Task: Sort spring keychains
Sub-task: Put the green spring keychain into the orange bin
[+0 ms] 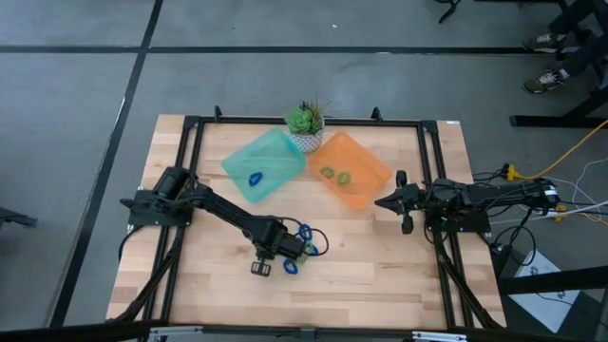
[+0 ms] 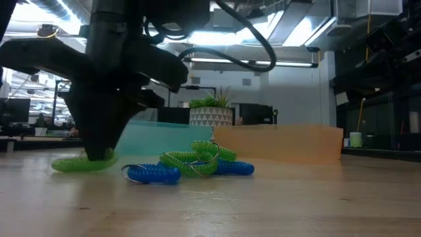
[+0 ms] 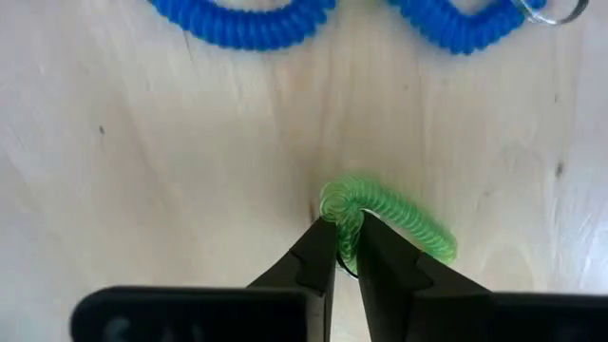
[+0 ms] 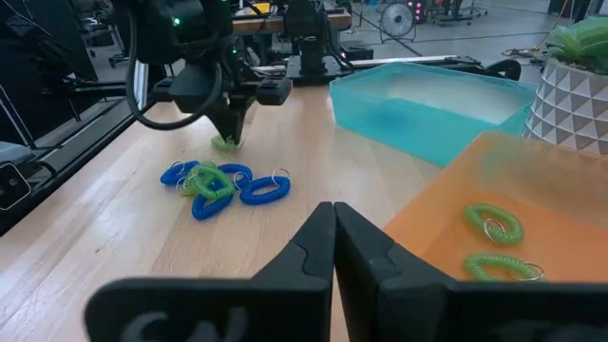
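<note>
Premises: a robotics lab or workshop. A wooden surface [image 1: 361,256] carries a black metal frame [image 1: 304,122] and stands on a grey concrete floor [image 1: 76,85] marked with dark lines. Loose cables [image 1: 560,161] trail beside it. Overhead strip lights [image 2: 250,62], monitors [image 2: 14,110] and equipment racks [image 2: 378,72] fill the background.

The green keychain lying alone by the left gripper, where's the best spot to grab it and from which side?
Pinch the green keychain across its coil, from straight above: it lies flat, apart from the tangled pile. The left gripper is placed so.
</note>
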Motion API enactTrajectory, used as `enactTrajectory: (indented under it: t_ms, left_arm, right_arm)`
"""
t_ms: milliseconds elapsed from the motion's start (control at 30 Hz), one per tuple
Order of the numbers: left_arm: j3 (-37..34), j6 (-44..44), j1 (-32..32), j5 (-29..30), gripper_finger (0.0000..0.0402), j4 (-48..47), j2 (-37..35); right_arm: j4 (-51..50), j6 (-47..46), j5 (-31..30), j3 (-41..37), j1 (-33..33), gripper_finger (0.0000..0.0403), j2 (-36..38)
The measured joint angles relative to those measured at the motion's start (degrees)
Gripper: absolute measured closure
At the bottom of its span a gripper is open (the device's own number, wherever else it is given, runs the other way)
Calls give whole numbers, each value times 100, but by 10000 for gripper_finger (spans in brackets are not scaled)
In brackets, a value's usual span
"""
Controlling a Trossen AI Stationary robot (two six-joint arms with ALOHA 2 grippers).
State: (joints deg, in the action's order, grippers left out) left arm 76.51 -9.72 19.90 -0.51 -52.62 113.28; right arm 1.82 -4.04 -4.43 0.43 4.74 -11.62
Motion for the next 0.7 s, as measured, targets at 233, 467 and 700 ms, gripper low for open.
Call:
enactTrajectory:
  t_ms: [233, 467, 700]
  left_arm:
    - [4, 133, 2, -7, 371, -217, -134]
    - [15, 394, 7, 92, 375, -164, -347]
    - [15, 455, -37, 417, 372, -164, -842]
  right_arm:
    - [1, 1, -3, 0, -1, 395, -10]
    - [1, 1, -2, 0, 0, 395, -13]
    - [0, 0, -1, 0, 1, 395, -13]
